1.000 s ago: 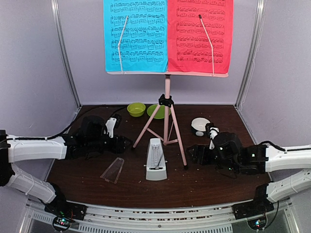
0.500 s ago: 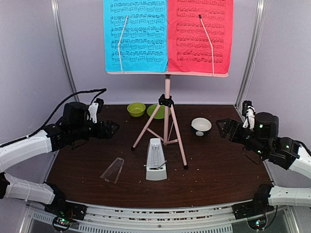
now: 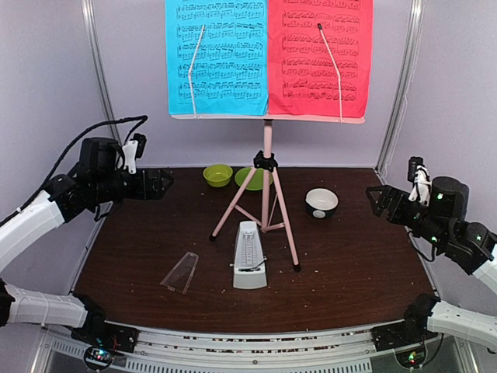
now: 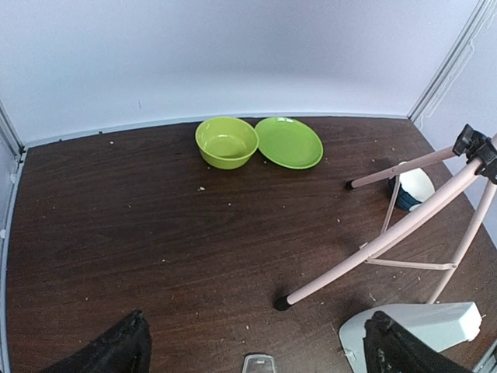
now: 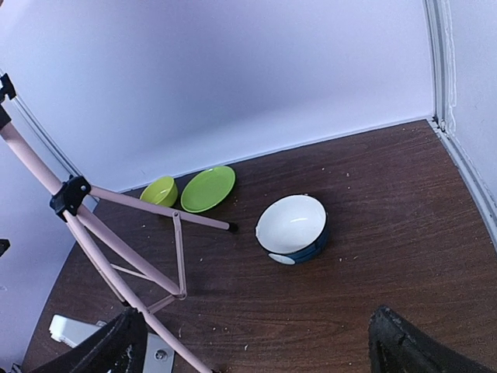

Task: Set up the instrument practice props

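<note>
Both jaws wide nr table [image 3: 349, 264] edges, off stand [image 3: 267, 140].

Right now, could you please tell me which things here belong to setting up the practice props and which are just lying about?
Part of the job: pink tripod music stand, blue music sheet, red music sheet, white metronome, clear metronome cover.
Just lying about: lime green bowl, lime green plate, white bowl with dark base.

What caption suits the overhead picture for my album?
Pink music stand holding blue sheet and red sheet, white metronome in front, left fingers and right fingers open.
</note>
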Action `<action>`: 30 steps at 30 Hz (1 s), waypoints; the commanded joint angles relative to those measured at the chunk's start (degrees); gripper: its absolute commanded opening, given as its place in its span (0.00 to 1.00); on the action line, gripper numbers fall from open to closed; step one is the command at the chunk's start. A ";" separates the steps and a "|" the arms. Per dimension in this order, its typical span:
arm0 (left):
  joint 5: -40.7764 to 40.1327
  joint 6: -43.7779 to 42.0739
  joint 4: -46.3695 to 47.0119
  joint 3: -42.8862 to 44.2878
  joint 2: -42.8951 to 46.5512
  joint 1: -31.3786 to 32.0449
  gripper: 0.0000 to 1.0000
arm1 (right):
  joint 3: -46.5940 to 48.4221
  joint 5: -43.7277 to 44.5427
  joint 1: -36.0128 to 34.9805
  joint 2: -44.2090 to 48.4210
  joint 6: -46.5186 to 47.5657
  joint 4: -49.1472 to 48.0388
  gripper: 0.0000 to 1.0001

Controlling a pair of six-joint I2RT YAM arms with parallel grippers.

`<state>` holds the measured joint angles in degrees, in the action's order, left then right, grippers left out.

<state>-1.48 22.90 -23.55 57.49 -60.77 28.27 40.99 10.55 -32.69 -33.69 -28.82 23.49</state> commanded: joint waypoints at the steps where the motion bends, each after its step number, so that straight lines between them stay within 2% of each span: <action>1: -0.47 0.76 -6.48 2.57 -1.07 -0.54 0.98 | 0.25 -3.95 0.43 0.83 0.52 0.34 1.00; 9: 0.71 2.39 -10.23 1.30 -1.75 -0.75 0.98 | -3.76 -8.02 0.43 1.81 -1.05 -1.24 1.00; 25: 4.81 3.56 -10.25 -8.98 -0.76 -1.06 0.98 | -11.03 -14.50 0.43 -2.05 -4.03 -6.01 1.00; 30: 5.24 6.66 -7.87 -11.79 1.53 -1.04 0.98 | -12.97 -15.73 0.44 -3.17 -4.98 -6.63 1.00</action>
<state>2.55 26.96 -34.63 47.46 -61.78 27.68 29.61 -3.44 -32.64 -36.56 -32.53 19.03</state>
